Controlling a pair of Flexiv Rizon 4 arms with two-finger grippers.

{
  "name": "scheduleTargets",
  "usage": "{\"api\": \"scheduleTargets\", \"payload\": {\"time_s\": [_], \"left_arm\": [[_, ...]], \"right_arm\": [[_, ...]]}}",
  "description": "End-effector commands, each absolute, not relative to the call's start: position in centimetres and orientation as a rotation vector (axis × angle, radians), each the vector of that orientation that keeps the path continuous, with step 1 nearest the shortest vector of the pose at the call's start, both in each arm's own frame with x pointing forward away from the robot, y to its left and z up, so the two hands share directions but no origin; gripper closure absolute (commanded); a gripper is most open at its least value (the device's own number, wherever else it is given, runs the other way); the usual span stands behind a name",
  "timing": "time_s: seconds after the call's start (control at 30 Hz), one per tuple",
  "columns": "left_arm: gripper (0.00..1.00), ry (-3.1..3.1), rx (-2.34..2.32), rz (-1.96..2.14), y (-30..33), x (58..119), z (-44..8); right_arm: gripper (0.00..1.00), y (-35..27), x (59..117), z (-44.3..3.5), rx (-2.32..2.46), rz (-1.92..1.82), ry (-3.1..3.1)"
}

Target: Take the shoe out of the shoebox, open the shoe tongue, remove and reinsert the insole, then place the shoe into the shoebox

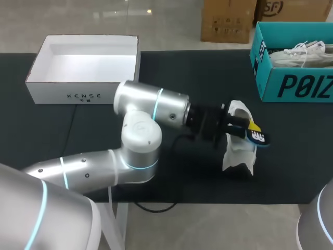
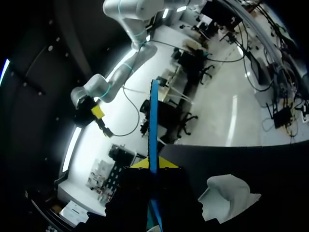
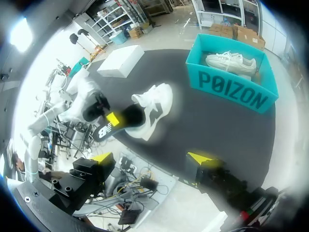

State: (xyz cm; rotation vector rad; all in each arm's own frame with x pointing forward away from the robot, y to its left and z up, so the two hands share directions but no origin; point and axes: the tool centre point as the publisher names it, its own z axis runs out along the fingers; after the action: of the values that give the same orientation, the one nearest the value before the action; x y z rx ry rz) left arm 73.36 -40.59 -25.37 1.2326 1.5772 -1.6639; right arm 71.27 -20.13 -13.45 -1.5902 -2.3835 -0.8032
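Observation:
A white shoe [image 1: 238, 151] stands on the black mat right of centre. My left arm comes in from the lower left, and its gripper [image 1: 252, 128] is shut on a blue-and-black insole [image 1: 259, 138] right at the shoe's opening. In the left wrist view the insole [image 2: 153, 125] stands edge-on between the yellow tips of that gripper [image 2: 153, 165], with the shoe [image 2: 231, 197] beside them. My right gripper [image 3: 151, 158] hangs open and empty above the table's near edge, well short of the shoe [image 3: 153, 107] and the insole [image 3: 103, 131].
An open white shoebox [image 1: 62, 89] sits at the back left of the mat. A teal shoebox [image 1: 291, 86] holding another white shoe [image 1: 299, 53] stands at the back right. Part of my right arm [image 1: 317, 219] shows at the lower right corner.

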Motion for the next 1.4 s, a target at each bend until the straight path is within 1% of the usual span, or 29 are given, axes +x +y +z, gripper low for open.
{"api": "scheduleTargets", "payload": {"time_s": [0.03,0.43,0.87,1.07,1.4], "left_arm": [[1.00,1.566,1.219,-1.669,-40.5,72.5,-24.9],[1.00,1.490,1.213,-1.711,-41.1,71.0,-22.4],[1.00,1.394,1.163,-1.535,-38.9,69.4,-23.0],[1.00,1.385,1.166,-1.553,-38.3,68.9,-24.0],[1.00,1.435,1.213,-1.586,-36.8,70.4,-24.4]], "right_arm": [[0.00,-20.2,71.4,-13.5,-1.590,-0.799,-2.383],[0.00,-20.2,71.4,-13.5,-1.590,-0.799,-2.383],[0.00,-20.2,71.4,-13.5,-1.590,-0.799,-2.383],[0.00,-20.2,71.4,-13.5,-1.590,-0.799,-2.383],[0.00,-20.2,71.4,-13.5,-1.590,-0.799,-2.383]]}}
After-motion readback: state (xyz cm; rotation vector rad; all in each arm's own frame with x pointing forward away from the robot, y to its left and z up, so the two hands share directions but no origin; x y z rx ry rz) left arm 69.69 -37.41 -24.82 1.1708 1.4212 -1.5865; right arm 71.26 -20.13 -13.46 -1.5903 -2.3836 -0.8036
